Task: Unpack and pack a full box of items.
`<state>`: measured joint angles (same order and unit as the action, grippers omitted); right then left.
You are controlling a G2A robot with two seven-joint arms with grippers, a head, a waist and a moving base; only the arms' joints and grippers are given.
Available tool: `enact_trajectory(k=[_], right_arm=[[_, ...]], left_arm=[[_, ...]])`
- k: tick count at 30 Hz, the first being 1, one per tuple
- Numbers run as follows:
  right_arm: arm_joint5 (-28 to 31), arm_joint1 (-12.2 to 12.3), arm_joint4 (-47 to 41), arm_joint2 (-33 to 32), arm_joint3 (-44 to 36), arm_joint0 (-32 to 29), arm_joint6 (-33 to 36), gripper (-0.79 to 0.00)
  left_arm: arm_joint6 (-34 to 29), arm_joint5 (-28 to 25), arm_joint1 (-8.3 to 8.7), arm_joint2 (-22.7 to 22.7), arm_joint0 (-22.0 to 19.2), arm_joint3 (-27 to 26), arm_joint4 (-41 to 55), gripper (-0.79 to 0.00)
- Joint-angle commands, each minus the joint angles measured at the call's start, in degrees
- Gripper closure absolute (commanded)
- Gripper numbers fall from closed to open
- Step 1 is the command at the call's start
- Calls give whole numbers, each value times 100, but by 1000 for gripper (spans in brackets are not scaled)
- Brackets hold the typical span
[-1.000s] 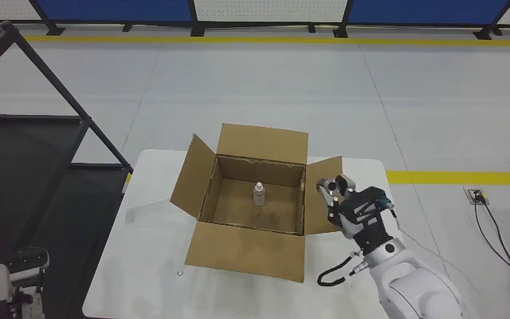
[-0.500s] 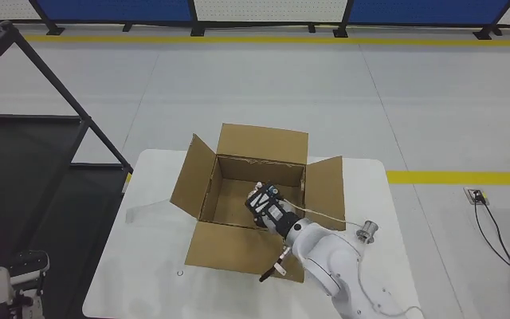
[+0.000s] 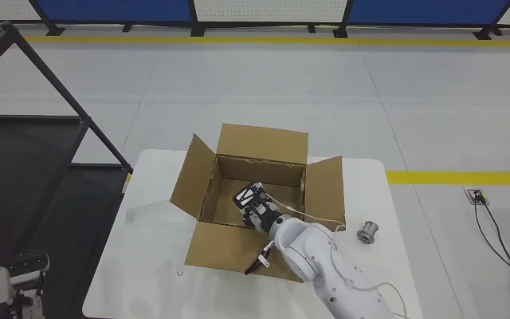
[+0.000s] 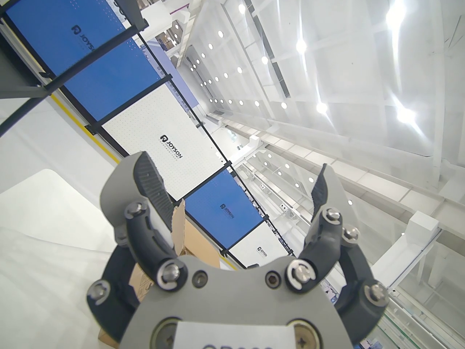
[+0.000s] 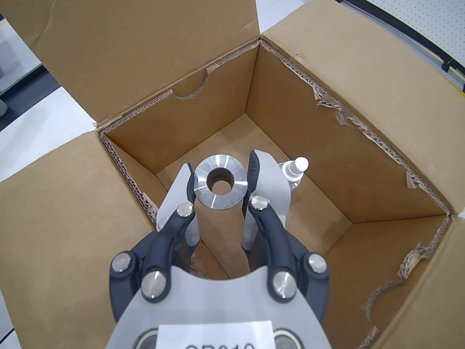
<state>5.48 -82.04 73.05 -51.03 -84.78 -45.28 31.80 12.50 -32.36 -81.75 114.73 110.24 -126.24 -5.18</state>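
An open cardboard box (image 3: pixel 247 249) stands mid-table with its flaps spread. My right gripper (image 3: pixel 252 196) hangs inside it, shut on a flat metal ring (image 5: pixel 219 182) with a hole in its middle, held above the box floor (image 5: pixel 232 136). A small white bottle (image 5: pixel 293 169) stands upright on the floor just beyond one finger. A second metal piece (image 3: pixel 366 232) lies on the table right of the box. My left gripper (image 4: pixel 236 170) points up at the ceiling, open and holding nothing, with a cardboard edge (image 4: pixel 196 241) beside one finger.
The white table (image 3: pixel 143 263) has bare room to the left of the box and along its front. A black frame (image 3: pixel 76 135) stands off the table's left side. The box's right flap (image 3: pixel 325 195) lies between the box and the loose metal piece.
The right arm swung from beside the right flap into the box, then shifted slightly left. A metal piece now lies on the table to the right.
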Motion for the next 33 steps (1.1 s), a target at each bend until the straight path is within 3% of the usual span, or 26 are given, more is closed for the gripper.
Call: enact_trajectory(k=[1, 7, 10, 24, 33], right_arm=[[0, 0, 0, 0, 1, 0, 0, 0], [-11, -4, -25, -7, 42, -28, -59, 0], [20, -92, -175, 134, 441, 215, -83, 0], [226, -1085, -1184, 1434, 3621, 2349, 363, 0], [820, -1543, -1391, 1741, 5194, 2918, -19, 0]], left_arm=[[0, 0, 0, 0, 0, 0, 0, -785], [0, 0, 0, 0, 0, 0, 0, -785], [0, 0, 0, 0, 0, 0, 0, -785], [0, 0, 0, 0, 0, 0, 0, -785], [0, 0, 0, 0, 0, 0, 0, -785]])
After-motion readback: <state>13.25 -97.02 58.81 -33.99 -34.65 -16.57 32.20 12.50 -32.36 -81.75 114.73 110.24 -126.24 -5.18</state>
